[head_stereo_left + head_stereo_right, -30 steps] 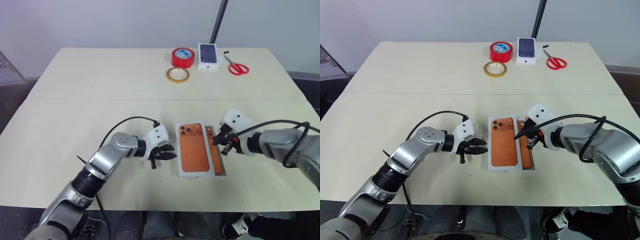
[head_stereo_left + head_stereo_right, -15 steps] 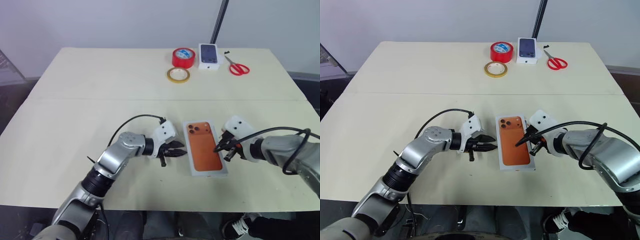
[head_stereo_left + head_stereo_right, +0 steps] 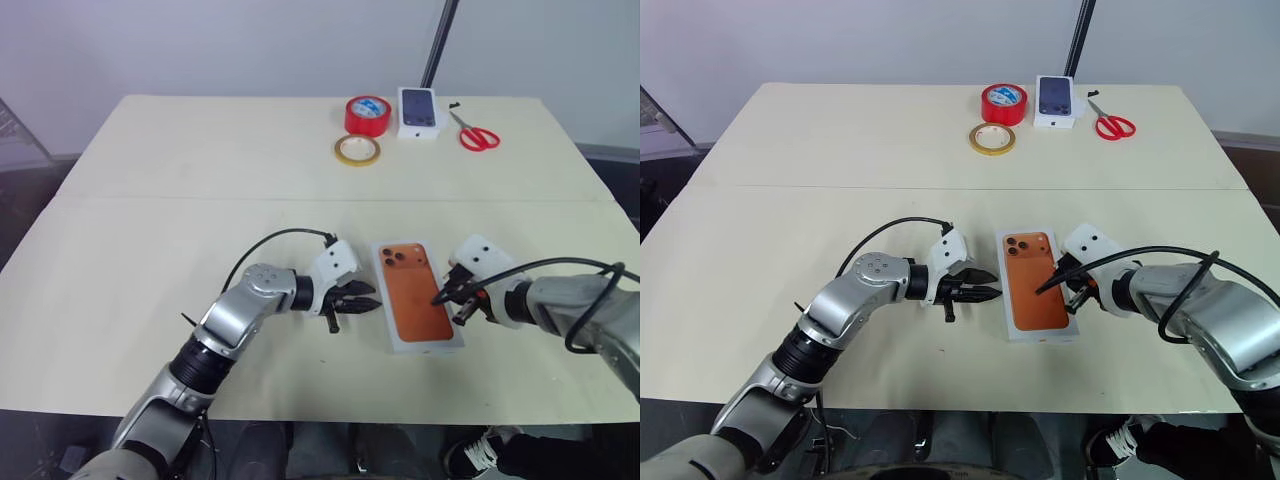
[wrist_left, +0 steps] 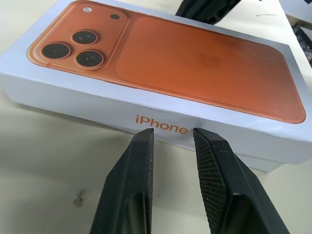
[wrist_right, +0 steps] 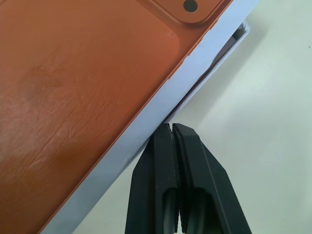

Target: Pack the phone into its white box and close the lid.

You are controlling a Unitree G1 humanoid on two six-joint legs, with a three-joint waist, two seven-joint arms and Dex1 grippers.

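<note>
The lid (image 3: 418, 300), white with an orange phone picture on top and "iPhone" printed on its side (image 4: 195, 63), lies flat over the white box on the table near the front. An edge of the white box (image 5: 229, 48) peeks out under one corner of the lid. The phone is hidden. My left gripper (image 3: 375, 302) is open by a narrow gap, its tips (image 4: 173, 132) just short of the lid's left long side, with nothing between them. My right gripper (image 3: 437, 298) is shut, its tip (image 5: 171, 126) against the lid's right edge.
At the table's far side stand a red tape roll (image 3: 366, 115), a yellow tape ring (image 3: 356, 150), a small white carton with a dark phone picture (image 3: 419, 111) and red scissors (image 3: 477, 133). A black pole (image 3: 438, 45) rises behind them.
The lid has slid to the right and now covers the tray that showed beside it a second ago. Both grippers have shifted right with it; their fingers stand as before.
</note>
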